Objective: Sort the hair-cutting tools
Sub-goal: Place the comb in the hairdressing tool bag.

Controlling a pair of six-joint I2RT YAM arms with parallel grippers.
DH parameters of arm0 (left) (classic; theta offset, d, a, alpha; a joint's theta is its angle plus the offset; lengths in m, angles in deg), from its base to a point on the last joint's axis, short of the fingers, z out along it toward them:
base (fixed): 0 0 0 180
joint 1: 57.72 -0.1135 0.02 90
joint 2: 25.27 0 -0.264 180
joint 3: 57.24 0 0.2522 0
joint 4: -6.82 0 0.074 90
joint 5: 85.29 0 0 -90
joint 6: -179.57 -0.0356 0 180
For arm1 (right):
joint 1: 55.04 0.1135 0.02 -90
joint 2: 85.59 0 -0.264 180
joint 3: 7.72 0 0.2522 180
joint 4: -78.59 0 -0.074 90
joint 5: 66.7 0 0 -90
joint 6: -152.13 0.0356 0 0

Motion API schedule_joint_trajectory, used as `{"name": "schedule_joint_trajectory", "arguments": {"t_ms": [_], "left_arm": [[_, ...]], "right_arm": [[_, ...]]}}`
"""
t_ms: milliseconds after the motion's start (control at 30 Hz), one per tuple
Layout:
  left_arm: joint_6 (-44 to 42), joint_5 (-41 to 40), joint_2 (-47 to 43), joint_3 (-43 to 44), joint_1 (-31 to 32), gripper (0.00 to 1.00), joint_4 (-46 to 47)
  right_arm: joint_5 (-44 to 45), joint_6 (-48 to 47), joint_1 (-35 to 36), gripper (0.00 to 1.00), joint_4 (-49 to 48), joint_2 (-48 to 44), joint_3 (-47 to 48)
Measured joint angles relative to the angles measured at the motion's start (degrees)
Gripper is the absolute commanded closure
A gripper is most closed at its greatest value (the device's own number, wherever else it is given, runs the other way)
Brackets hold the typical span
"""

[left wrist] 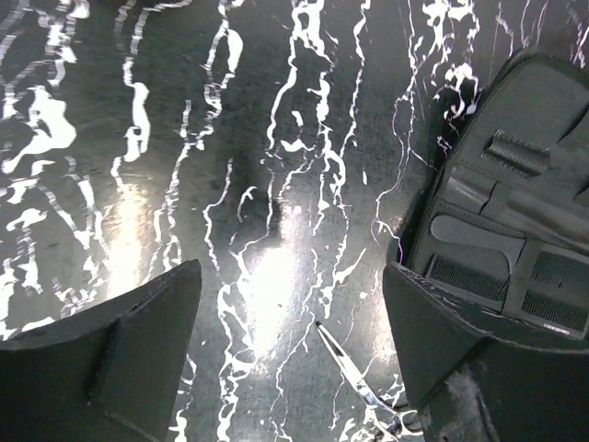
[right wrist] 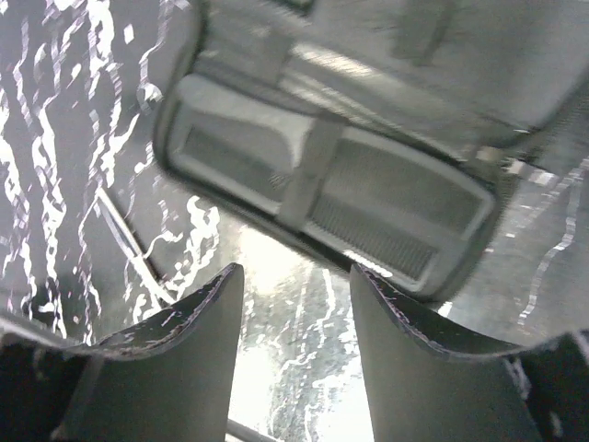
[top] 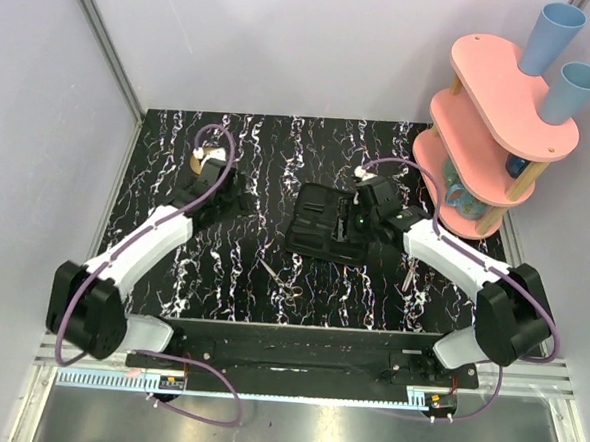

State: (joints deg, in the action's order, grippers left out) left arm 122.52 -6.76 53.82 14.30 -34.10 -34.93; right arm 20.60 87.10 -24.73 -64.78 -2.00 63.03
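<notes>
One pair of slim silvery scissors (top: 277, 279) lies on the black marbled table, in front of the open black case (top: 325, 223). It also shows in the left wrist view (left wrist: 361, 379), low between my fingers, tip pointing away. A second slim silvery pair (top: 409, 276) lies beside the right forearm. My left gripper (top: 226, 197) is open and empty over bare table left of the case (left wrist: 515, 230); its jaws (left wrist: 290, 272) stand wide apart. My right gripper (top: 364, 213) is open and empty (right wrist: 296, 272) at the case's right edge; the case (right wrist: 340, 184) fills that view.
A small brass-coloured bowl (top: 207, 158) sits at the back left behind the left gripper. A pink three-tier rack (top: 491, 133) with blue cups stands at the back right corner. Grey walls close the table's left and back sides.
</notes>
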Motion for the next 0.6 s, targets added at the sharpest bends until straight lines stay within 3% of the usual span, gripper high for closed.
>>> {"name": "schedule_joint_trajectory", "arguments": {"t_ms": [200, 433, 600], "left_arm": [[2.5, -6.3, -15.0, -5.0, -0.1, 0.01, -3.4], [5.2, -11.2, -37.1, -10.1, -0.1, 0.01, -5.1], [5.0, -11.7, -45.1, -10.6, -0.2, 0.01, -5.4]], "right_arm": [[-2.0, -3.4, 7.3, 0.43, -3.5, 0.1, 0.0], [-4.5, -7.9, 14.0, 0.44, -6.5, 4.5, 1.8], [-3.8, -11.0, 20.3, 0.47, -6.7, 10.4, 6.3]]}}
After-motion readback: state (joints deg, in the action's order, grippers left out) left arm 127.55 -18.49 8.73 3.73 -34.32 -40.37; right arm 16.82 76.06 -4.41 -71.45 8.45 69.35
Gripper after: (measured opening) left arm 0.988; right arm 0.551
